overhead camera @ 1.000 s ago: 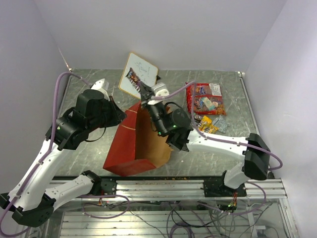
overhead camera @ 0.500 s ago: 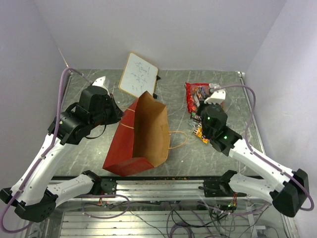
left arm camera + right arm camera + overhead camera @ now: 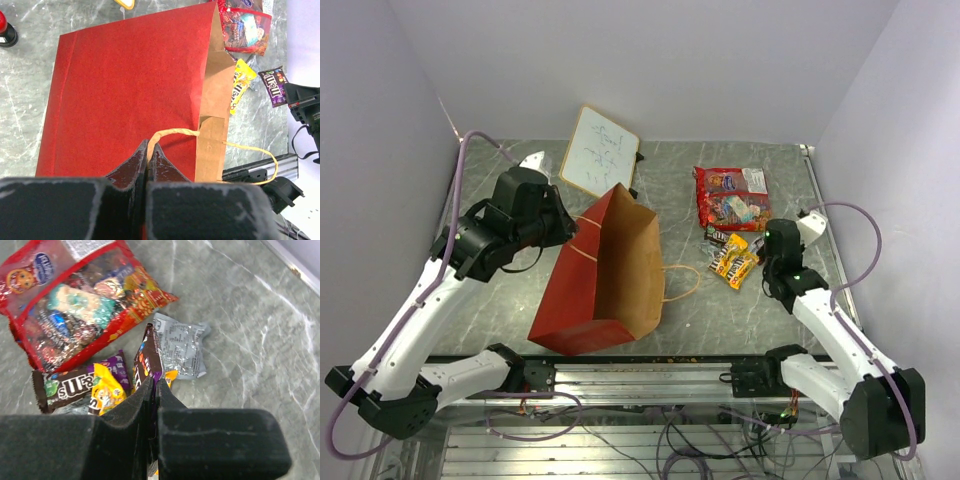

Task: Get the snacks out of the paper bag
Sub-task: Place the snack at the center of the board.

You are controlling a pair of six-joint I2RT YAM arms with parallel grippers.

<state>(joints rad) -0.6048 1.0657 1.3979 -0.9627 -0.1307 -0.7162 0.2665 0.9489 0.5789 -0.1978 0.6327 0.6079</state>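
Note:
The paper bag (image 3: 585, 290), red outside and brown inside, lies on its side with its mouth facing up and right; it also fills the left wrist view (image 3: 125, 85). My left gripper (image 3: 149, 145) is shut on its tan handle (image 3: 172, 132), at the bag's upper left edge (image 3: 570, 235). The snacks lie to the right of the bag: a large red candy bag (image 3: 730, 195) (image 3: 75, 305), yellow (image 3: 105, 390), brown (image 3: 62, 387) and silver (image 3: 182, 347) packets. My right gripper (image 3: 154, 382) is shut on a dark brown-purple packet (image 3: 150, 352) over this pile (image 3: 735, 262).
A white whiteboard (image 3: 600, 150) leans at the back, just behind the bag. A red-and-black marker cap (image 3: 5, 30) stands left of the bag. The bag's second handle loop (image 3: 680, 283) lies on the table. Metal rails (image 3: 650, 375) run along the near edge.
My right arm has swung from above the bag's mouth over to the right with the dark packet, down to the snack pile. The left gripper kept hold of the handle and shifted slightly.

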